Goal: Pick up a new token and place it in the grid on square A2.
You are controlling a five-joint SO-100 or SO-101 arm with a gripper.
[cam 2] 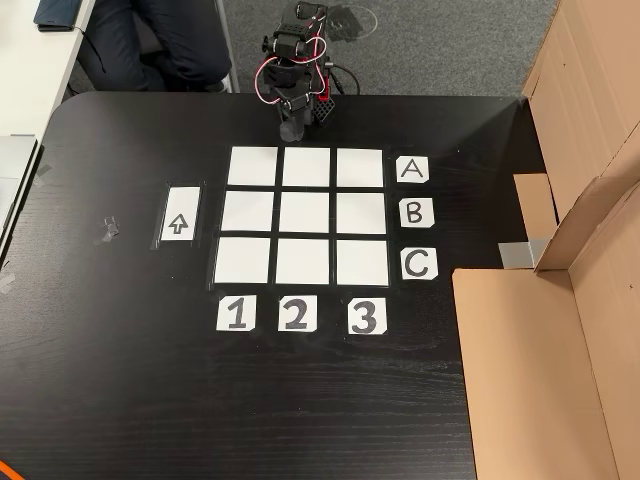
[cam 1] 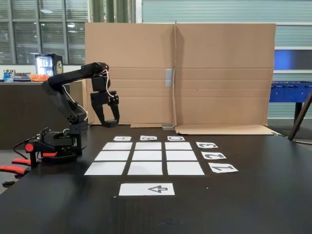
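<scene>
**K:** What's sitting nearest the camera in the fixed view?

**M:** The arrow sheet [cam 1: 146, 189], lying flat on the black table [cam 1: 253, 195], arrow pointing left. In the other view it's lying left of the grid [cam 2: 306, 215], just beside it, under clear tape.

**K:** Grid state?

**M:** Nine white rectangles are lying in three rows of three, all showing plain white. The number labels [cam 1: 213, 155] are running down the right side in the fixed view, 1 nearest and 3 farthest. The letter labels [cam 1: 148, 138] are sitting along the far edge, with A on the left.

**K:** So where is A2?

**M:** Square A2 [cam 1: 112, 156] is sitting in the left column, middle row, in the fixed view. In the other view it's the middle square [cam 2: 307, 166] of the top row, the row closest to the arm.

**K:** Claw?

**M:** The gripper [cam 1: 109, 124] is hanging off the folded arm [cam 1: 68, 85], fingers pointing down, above the table past the left side of the grid. It isn't touching any paper. The tips are looking close together, but I can't tell whether they're pressed together or pinching anything. Black on black.

**K:** Behind it?

**M:** A cardboard wall [cam 1: 219, 73] is standing along the far edge of the table. Windows [cam 1: 39, 29] are showing beyond it on the left.
</scene>
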